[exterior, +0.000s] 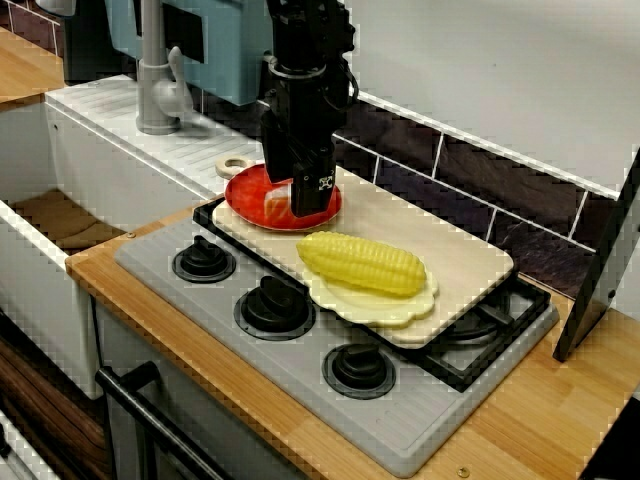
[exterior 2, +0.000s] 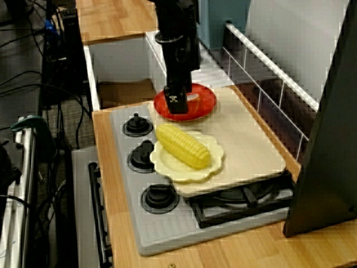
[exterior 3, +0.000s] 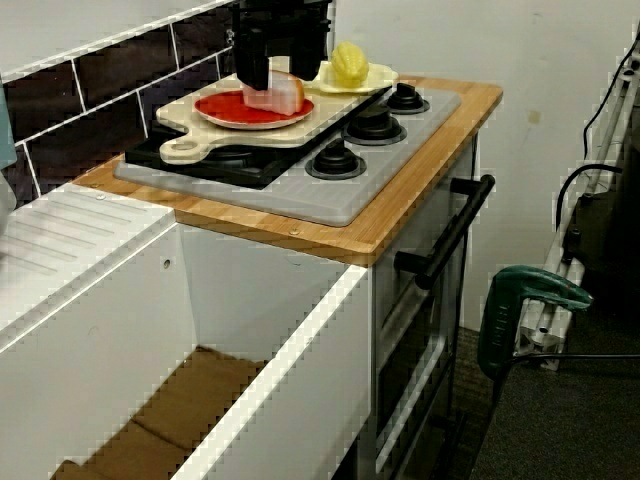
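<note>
My black gripper (exterior: 305, 205) reaches straight down onto a red plate (exterior: 245, 195) at the sink end of a pale wooden cutting board (exterior: 450, 260). A pink and white slice of food (exterior 3: 278, 97) lies on the red plate (exterior 3: 215, 108). The gripper (exterior 3: 278, 85) stands over the slice with a finger on either side of it. Whether the fingers press on the slice is not clear in any view. In the view from the sink end, the slice (exterior 2: 193, 98) sticks out beside the gripper (exterior 2: 179, 106). A yellow corn cob (exterior: 362, 262) rests on a cream scalloped plate (exterior: 345, 300) further along the board.
The board lies over a grey toy stove with three black knobs (exterior: 204, 262) along its front. A white sink (exterior 3: 150, 420), a grey faucet (exterior: 155, 80) and a small white ring (exterior: 235, 165) are to the left. A black panel (exterior: 610, 260) leans at the right; a tiled wall runs behind.
</note>
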Motion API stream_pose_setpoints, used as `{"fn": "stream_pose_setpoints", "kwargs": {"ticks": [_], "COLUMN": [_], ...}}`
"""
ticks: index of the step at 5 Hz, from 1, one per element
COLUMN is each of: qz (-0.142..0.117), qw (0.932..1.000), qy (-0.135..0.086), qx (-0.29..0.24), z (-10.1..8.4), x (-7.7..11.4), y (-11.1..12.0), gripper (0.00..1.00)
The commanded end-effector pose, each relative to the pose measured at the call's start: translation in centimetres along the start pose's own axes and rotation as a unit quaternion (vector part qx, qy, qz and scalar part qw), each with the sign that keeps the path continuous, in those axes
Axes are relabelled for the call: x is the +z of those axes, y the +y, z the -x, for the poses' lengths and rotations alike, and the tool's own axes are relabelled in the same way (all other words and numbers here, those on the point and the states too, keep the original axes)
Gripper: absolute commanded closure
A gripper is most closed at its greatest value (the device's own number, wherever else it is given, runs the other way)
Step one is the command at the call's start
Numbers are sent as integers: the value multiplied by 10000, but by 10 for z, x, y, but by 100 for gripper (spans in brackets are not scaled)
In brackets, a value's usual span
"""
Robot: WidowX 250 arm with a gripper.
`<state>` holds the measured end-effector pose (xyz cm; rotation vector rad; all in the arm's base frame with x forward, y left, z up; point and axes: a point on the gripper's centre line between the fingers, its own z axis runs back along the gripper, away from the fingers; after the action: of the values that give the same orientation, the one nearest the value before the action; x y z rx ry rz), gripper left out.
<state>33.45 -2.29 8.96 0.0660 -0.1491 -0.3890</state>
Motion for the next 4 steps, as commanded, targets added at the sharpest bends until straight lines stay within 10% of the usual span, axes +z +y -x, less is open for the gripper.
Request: {"fn": "stream_pose_setpoints", "kwargs": {"ticks": [1,3,4], "qz": [-172,-80,-62], "qw": [9997,9999,9997], "qy": [-180,-126,-208], "qx": [0,-37,-87], "z": [-8,-9,-8], "x": [6,-1,-2], "y": [8,5,3], "gripper": [0,0,100]}}
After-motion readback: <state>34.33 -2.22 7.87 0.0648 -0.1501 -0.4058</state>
